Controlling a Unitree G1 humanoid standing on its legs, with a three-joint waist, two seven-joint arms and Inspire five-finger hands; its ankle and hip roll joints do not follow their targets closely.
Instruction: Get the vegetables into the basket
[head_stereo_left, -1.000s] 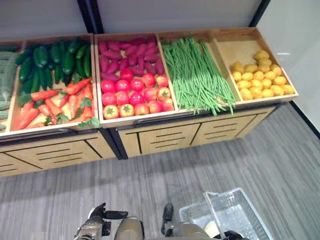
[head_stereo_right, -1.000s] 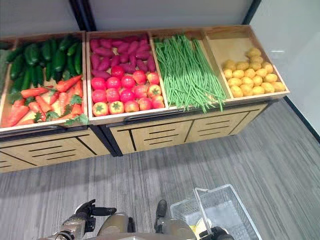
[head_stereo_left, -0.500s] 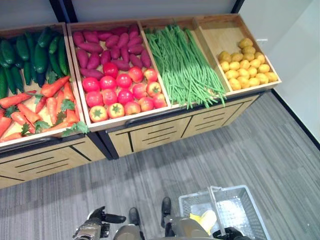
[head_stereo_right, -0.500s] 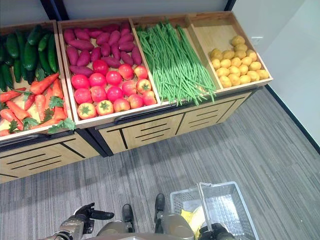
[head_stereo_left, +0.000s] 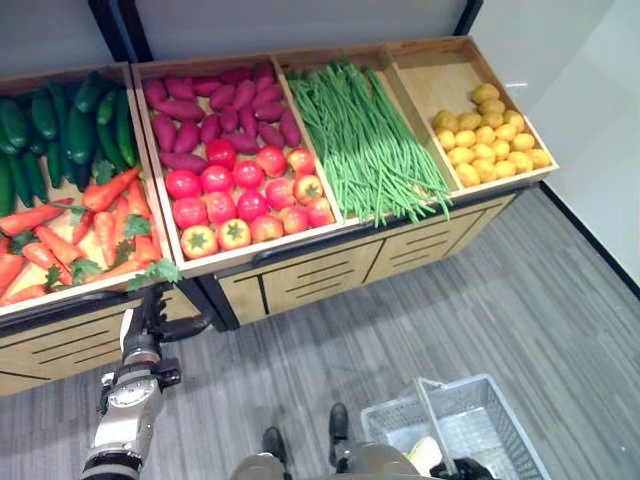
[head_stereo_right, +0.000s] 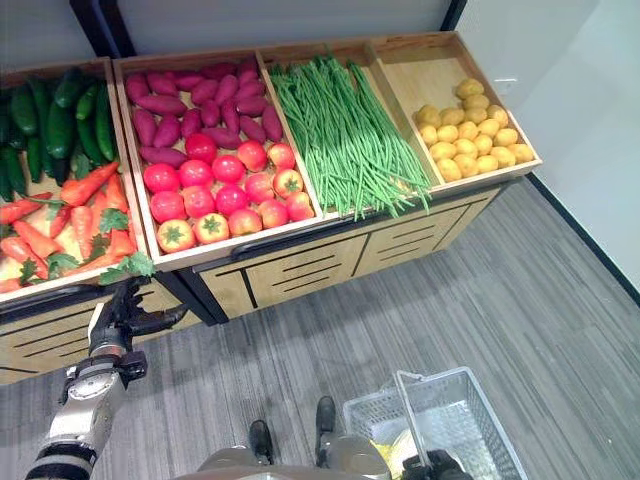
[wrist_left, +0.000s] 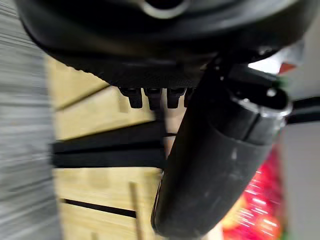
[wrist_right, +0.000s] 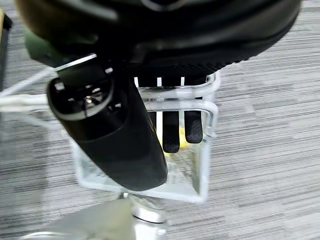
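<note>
Up front, left hand (head_stereo_left: 150, 318) open near the carrots (head_stereo_left: 70, 235) — right hand (wrist_right: 150, 130) fingers curled round basket (head_stereo_left: 480, 425) handle.

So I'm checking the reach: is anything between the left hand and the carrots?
Only the crate's wooden edge. The left hand hangs in front of the display, just below the crate's front edge, with the carrots right behind that edge, so it must rise over it.

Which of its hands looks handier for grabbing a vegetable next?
Probably the left hand: it is raised before the stand, just below the carrots. The right hand is curled round the basket handle.
</note>
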